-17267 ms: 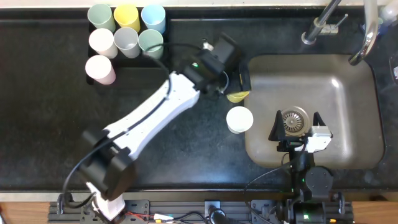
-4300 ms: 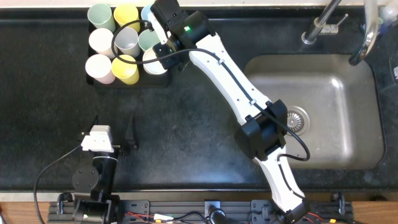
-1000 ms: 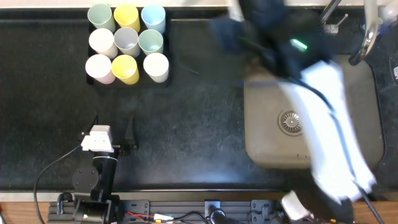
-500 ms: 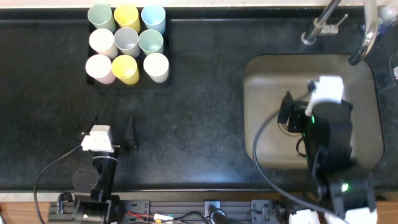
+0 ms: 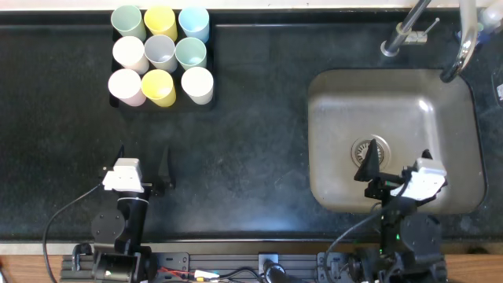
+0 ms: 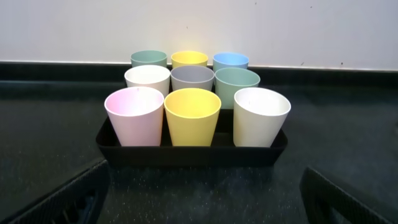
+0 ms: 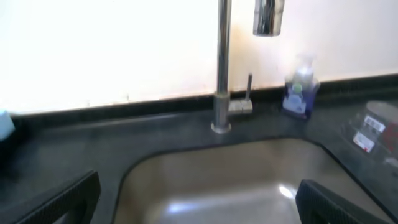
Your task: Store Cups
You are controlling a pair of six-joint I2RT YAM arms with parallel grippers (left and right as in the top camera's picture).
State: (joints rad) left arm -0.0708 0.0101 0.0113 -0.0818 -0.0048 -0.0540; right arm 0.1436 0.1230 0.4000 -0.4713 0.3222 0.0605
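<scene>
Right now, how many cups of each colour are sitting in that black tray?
Green cups: 2
Yellow cups: 2
White cups: 2
Blue cup: 1
Grey cup: 1
Pink cup: 1
Total: 9 cups, all in the tray

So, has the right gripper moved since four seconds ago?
Yes. The right gripper left the cup tray and now sits over the sink near its drain.
</scene>
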